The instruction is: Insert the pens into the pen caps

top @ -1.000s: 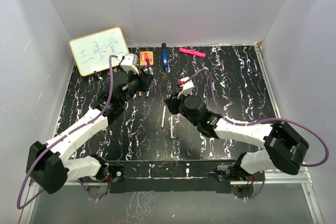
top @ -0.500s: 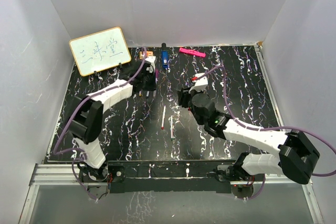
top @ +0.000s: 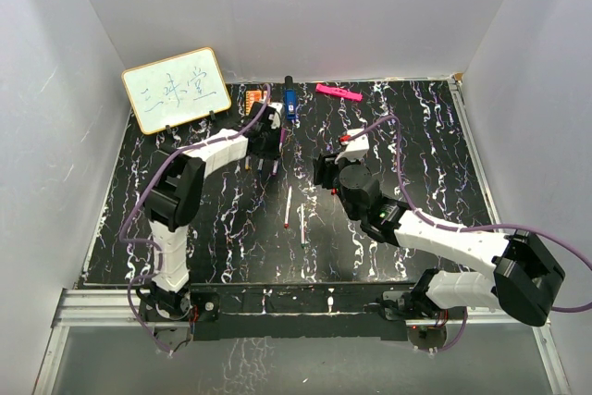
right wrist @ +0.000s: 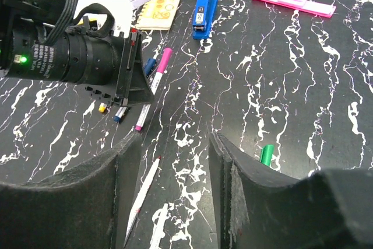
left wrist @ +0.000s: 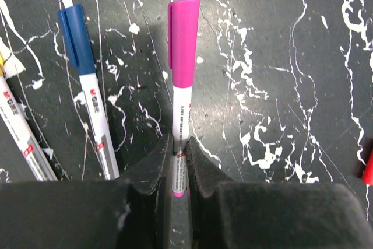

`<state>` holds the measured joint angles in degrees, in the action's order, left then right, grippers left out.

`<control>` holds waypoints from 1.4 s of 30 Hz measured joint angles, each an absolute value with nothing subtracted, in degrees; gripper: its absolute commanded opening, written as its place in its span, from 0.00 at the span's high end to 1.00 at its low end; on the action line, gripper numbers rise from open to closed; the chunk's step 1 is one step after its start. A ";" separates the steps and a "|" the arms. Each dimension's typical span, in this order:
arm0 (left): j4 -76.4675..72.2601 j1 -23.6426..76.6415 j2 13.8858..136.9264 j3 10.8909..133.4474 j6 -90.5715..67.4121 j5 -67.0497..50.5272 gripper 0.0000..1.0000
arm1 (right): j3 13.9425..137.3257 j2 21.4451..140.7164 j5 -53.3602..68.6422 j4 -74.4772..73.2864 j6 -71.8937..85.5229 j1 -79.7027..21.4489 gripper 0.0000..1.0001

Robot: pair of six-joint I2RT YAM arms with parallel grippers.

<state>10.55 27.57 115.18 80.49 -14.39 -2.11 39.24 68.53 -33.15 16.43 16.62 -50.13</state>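
Note:
My left gripper [left wrist: 178,150] is shut on the white barrel of a purple pen [left wrist: 182,94] with its magenta cap on, low over the table. A blue-capped pen [left wrist: 87,94] and a yellow pen [left wrist: 17,126] lie to its left, and a red cap [left wrist: 368,170] shows at the right edge. In the top view the left gripper [top: 267,147] is at the far centre-left. My right gripper [right wrist: 173,144] is open and empty above two uncapped pens [right wrist: 143,193], one of them red-tipped. A green cap [right wrist: 266,154] lies to its right. The two bare pens also show in the top view [top: 289,207].
A whiteboard [top: 176,90] leans at the far left. An orange square [top: 254,97], a thick blue block [top: 289,104] and a flat pink bar [top: 339,92] lie along the far edge. White walls enclose the black marbled table [top: 416,136].
The left arm has come down and its gripper is now low among the capped pens. The right gripper has moved a little right and away from the two bare pens.

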 measured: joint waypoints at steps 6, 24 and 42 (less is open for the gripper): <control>12.56 27.31 119.59 84.86 -14.98 -1.45 1.00 | 39.24 68.55 -33.78 16.40 16.64 -50.13 0.43; 14.26 26.96 120.25 85.84 -16.43 1.08 0.88 | 39.24 68.55 -36.53 16.40 16.80 -50.13 0.10; 12.71 26.79 104.22 79.50 -16.51 0.71 0.89 | 39.24 70.98 -42.30 14.85 21.04 -48.36 0.30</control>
